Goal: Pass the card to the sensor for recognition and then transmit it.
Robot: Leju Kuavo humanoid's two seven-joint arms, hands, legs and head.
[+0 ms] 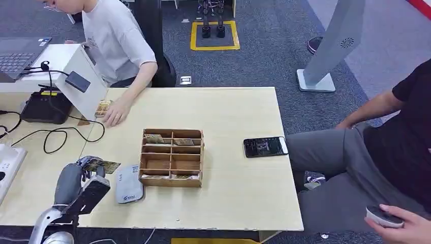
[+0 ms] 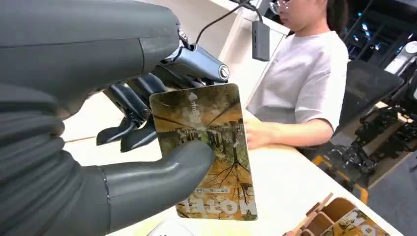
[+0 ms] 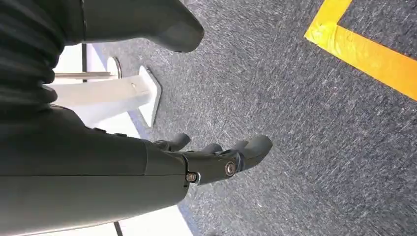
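My left hand (image 1: pixel 81 178) hovers over the near left part of the table (image 1: pixel 234 101) and pinches a card (image 1: pixel 105 165) with an autumn-tree print. Up close, the thumb (image 2: pixel 162 174) presses the face of the card (image 2: pixel 216 123) against the dark fingers (image 2: pixel 129 118) behind it. A grey rounded sensor pad (image 1: pixel 128 184) lies flat on the table just right of the held card. My right hand (image 3: pixel 216 160) hangs over grey carpet, fingers loosely apart, holding nothing.
A wooden compartment box (image 1: pixel 172 157) with more cards stands right of the pad. A black phone (image 1: pixel 265 146) lies further right. A person at the far left rests a hand (image 1: pixel 116 113) by a white stand (image 1: pixel 84 76). Another person (image 1: pixel 386 152) sits at the right.
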